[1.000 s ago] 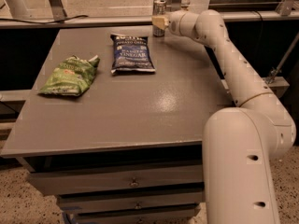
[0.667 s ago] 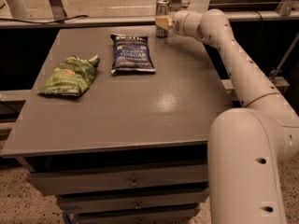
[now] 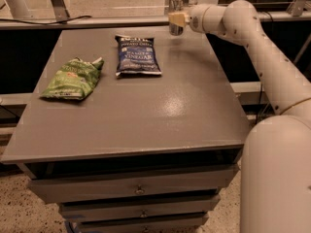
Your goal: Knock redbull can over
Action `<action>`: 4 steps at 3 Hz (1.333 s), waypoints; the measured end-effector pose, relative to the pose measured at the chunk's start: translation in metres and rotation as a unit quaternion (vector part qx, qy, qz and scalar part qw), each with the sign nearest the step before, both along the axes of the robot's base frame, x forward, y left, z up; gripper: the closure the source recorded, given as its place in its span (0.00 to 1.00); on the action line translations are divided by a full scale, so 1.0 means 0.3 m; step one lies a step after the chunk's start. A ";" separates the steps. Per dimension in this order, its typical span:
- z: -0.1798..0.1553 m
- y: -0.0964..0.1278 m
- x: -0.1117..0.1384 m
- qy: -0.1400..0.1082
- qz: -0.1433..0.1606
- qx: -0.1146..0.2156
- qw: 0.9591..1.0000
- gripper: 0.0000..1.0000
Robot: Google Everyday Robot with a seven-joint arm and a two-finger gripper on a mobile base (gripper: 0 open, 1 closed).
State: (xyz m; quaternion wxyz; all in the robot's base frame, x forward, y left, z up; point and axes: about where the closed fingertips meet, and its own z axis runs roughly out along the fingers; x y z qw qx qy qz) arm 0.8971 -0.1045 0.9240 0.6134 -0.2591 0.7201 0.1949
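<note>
One step remains, the lift itself: the redbull can (image 3: 176,1) stands upright beyond and right of the dark blue chip bag (image 3: 138,56). The gripper (image 3: 178,18) sits against the can's middle, closed on it.

Warm, rather dim light falls from above. A pale patch of glare sits on the table (image 3: 180,106) right of centre, and deep shadow fills the gap under it. At the far edge, the gripper (image 3: 177,18) by the can (image 3: 176,1) is evenly lit, and the can's top glints.
</note>
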 end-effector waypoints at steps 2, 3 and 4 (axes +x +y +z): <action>0.104 0.018 -0.247 0.010 0.069 -0.072 0.995 1.00; 0.122 0.086 -0.362 0.009 0.124 -0.138 0.983 1.00; 0.136 0.174 -0.489 0.004 0.185 -0.202 0.962 1.00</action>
